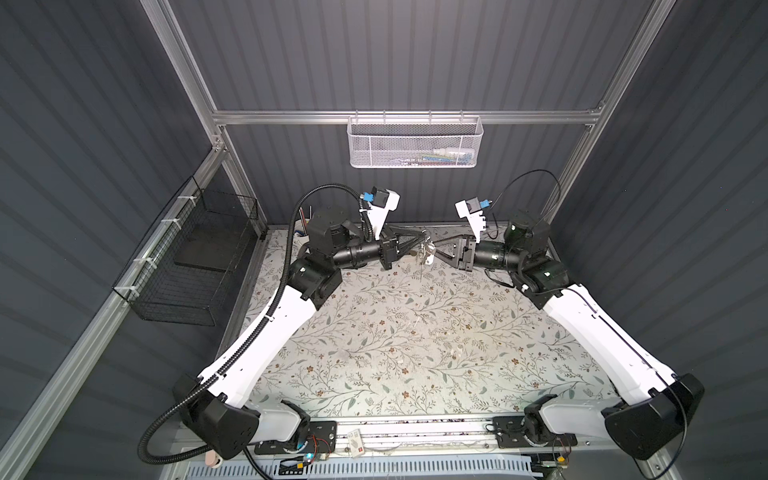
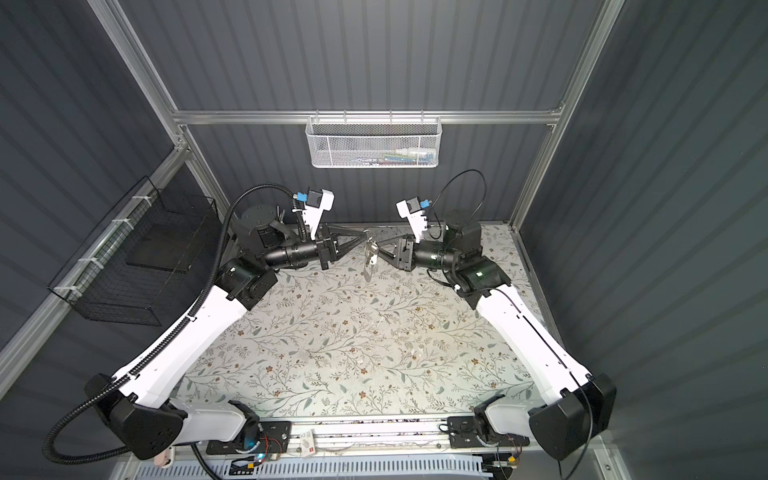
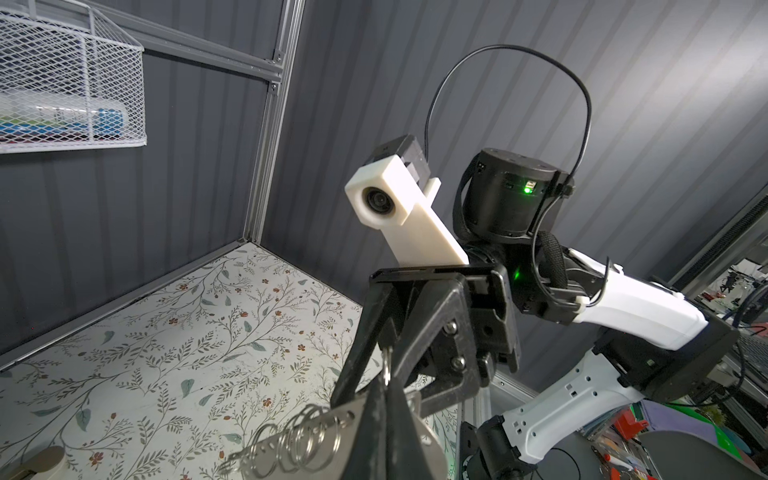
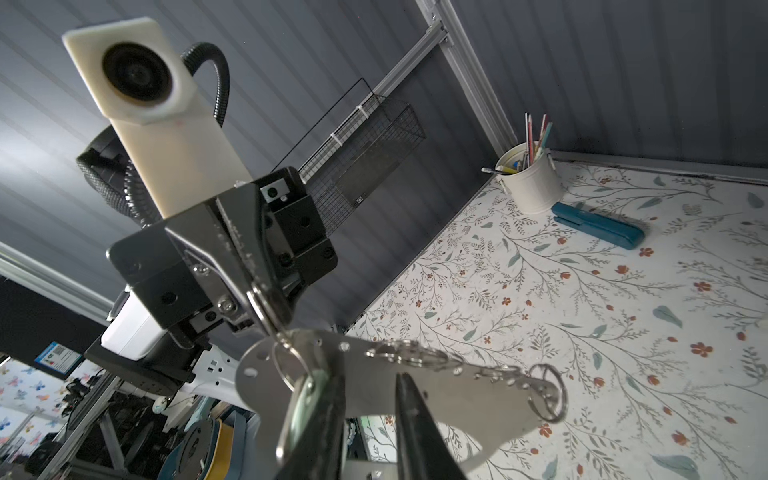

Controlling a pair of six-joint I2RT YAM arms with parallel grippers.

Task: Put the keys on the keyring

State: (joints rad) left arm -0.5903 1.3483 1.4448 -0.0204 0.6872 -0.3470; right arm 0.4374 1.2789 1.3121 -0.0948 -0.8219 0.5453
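In both top views I find the left gripper [image 1: 417,244] and right gripper [image 1: 434,248] tip to tip at upper centre over the floral table [image 1: 415,340], the keyring [image 1: 425,254] hanging between them. Left wrist view: at lower centre the left fingers [image 3: 376,432] are pinched together on one of the keyring's wire rings. Right wrist view: at bottom centre the right fingers [image 4: 328,424] stand narrowly apart; the keys [image 4: 303,399], apparently the mint tag, lie against one finger.

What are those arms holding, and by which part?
Left fingers pinch a wire ring at one end of the keyring; whether right fingers grip anything is unclear.
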